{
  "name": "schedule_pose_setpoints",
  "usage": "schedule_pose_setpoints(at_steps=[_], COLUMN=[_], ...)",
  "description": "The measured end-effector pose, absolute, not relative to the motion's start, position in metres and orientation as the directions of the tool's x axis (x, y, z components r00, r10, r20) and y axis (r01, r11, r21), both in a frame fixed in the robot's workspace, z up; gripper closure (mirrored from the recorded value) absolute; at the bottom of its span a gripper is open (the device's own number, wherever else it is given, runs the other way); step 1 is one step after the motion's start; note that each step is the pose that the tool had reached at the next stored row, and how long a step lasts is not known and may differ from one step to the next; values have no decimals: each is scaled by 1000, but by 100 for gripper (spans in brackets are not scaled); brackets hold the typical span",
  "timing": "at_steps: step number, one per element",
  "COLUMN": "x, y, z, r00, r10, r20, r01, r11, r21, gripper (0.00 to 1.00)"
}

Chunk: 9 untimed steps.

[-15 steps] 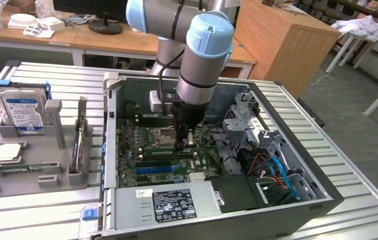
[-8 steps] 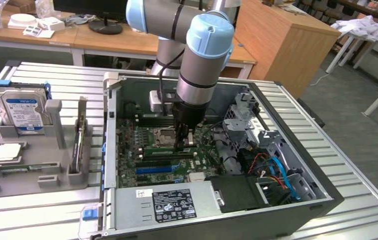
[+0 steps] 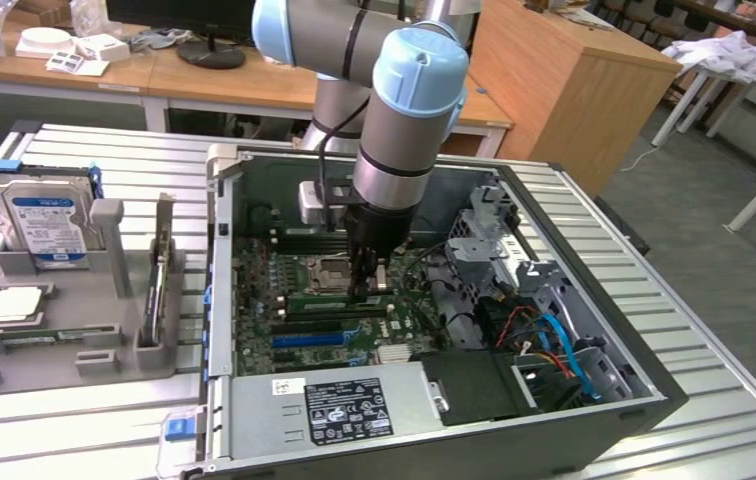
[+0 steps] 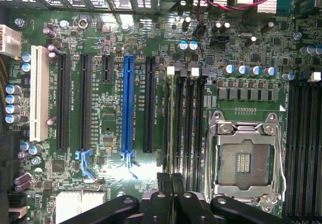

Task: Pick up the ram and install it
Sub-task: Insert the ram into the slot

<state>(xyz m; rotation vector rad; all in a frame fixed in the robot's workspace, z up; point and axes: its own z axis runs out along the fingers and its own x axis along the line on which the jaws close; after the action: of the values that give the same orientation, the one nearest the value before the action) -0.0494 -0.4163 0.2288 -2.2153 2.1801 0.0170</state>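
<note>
Open PC case on the counter, gripper over the memory slots, fingers clenched on the top edge of a green ram stick. The ram is on edge at the slots inside the case. Light, stiff, fragile: I'm pinching its top edge.

Some legible text: slot names on the board.

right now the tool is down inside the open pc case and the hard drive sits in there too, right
Not quite. The tool is down inside the open PC case, but the exterior view shows the hard drive standing outside it, in the grey holder on that view's left.
</note>
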Motion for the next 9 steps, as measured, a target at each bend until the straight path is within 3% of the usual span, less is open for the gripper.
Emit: schedule_pose_setpoints(at_steps=[9], x=[-49], y=[-416], z=[227], r00=[16], r10=[-999], r20=[-31], r01=[-1000], r11=[-16], r21=[-16], gripper=[88])
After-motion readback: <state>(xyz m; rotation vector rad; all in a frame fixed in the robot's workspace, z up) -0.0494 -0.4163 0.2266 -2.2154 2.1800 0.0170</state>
